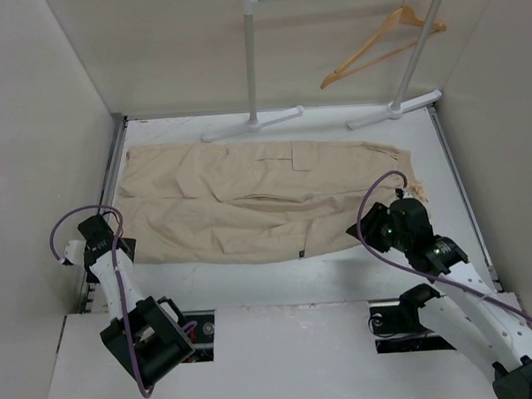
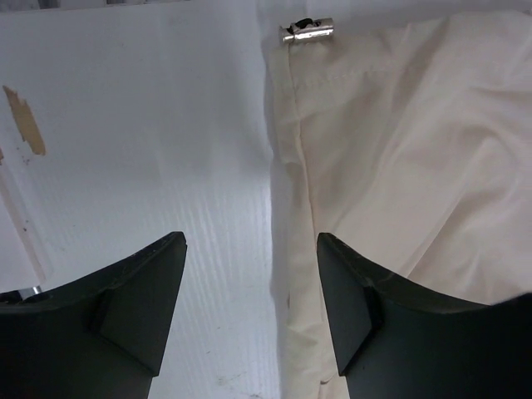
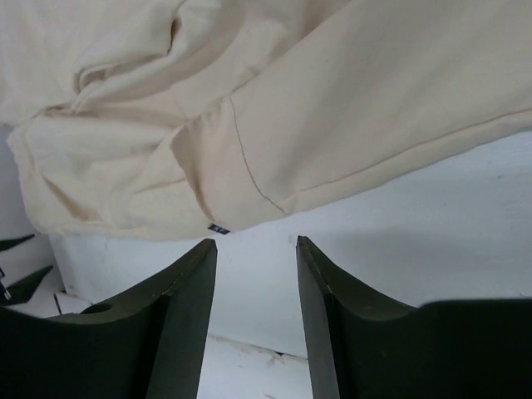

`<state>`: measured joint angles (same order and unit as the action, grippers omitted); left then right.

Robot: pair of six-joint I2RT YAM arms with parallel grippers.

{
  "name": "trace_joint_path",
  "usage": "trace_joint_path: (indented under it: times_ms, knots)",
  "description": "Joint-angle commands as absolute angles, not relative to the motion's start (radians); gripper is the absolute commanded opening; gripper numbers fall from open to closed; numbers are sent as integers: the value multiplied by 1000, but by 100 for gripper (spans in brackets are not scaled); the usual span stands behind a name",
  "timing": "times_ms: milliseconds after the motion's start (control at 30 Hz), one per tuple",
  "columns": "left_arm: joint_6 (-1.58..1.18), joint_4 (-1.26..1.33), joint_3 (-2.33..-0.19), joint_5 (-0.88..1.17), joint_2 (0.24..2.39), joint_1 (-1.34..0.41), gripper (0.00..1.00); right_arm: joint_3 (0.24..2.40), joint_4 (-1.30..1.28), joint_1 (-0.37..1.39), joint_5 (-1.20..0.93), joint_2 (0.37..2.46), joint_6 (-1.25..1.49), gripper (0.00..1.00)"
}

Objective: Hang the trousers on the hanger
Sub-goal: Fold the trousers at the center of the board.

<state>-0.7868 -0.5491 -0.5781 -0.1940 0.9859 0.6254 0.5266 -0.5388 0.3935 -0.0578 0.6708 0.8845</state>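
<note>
The white table point(image 1: 278, 274) carries the trousers point(image 1: 248, 200), which lie flat and spread sideways across its middle, one end near the left wall and the other near my right arm. Behind them stands the white clothes rack point(image 1: 251, 68), and the hanger point(image 1: 365, 45) hangs from its rail at the far right, well apart from the cloth and tilted. So both task items are in reach of view, but nothing is joined yet. The left gripper point(image 2: 251, 241) is wide open and holds nothing. Its jaws straddle the seamed left edge of the trousers, with bare table on one side and cloth on the other; I cannot tell whether the tips touch down. The right gripper point(image 3: 256, 243) is likewise open and empty, poised over bare table just beside the near edge of the cloth, below a pocket flap. Judgement on handling: the fabric looks light, soft and limp. It will sag and fold between any two pinch points, and it lies in more than one layer, so a shallow pinch may lift only the top layer. I would take hold at the stitched edges, where the doubled seam gives the pads more to bite on, one gripper at each end to keep the span taut. Small marks: a metal cord tip point(image 2: 306, 32) at the left corner and a dark label point(image 3: 219, 226) at the flap's edge.
</note>
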Motion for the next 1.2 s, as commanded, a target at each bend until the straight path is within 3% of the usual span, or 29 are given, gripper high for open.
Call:
trace_joint_path:
  times_ms: [0, 133, 367, 433, 533, 633, 767, 1067, 1167]
  knots:
    - [-814, -474, -581, -181, 1023, 636, 61, 528, -567, 406, -84, 631, 858, 51]
    - [-851, -404, -569, -176, 1071, 640, 58, 535, -604, 406, -83, 597, 854, 52]
    - [-868, -233, -493, -95, 1140, 723, 39, 537, -626, 352, -81, 568, 865, 53]
    - [-867, -219, -486, -89, 1149, 731, 32, 535, -629, 323, -65, 568, 873, 54]
    - [-871, -241, -505, -123, 1125, 726, 13, 537, -653, 237, -6, 581, 894, 57]
    - [-906, -302, -546, -198, 1100, 656, 7, 538, -664, 101, 69, 630, 890, 58]
    - [-937, -402, -636, -316, 1069, 533, 4, 531, -618, -114, 112, 741, 922, 58]
    - [-937, -476, -755, -362, 1107, 481, 3, 549, -437, -334, 166, 1024, 991, 60]
    - [-936, -477, -758, -359, 1120, 481, 3, 564, -391, -334, 183, 1152, 979, 56]
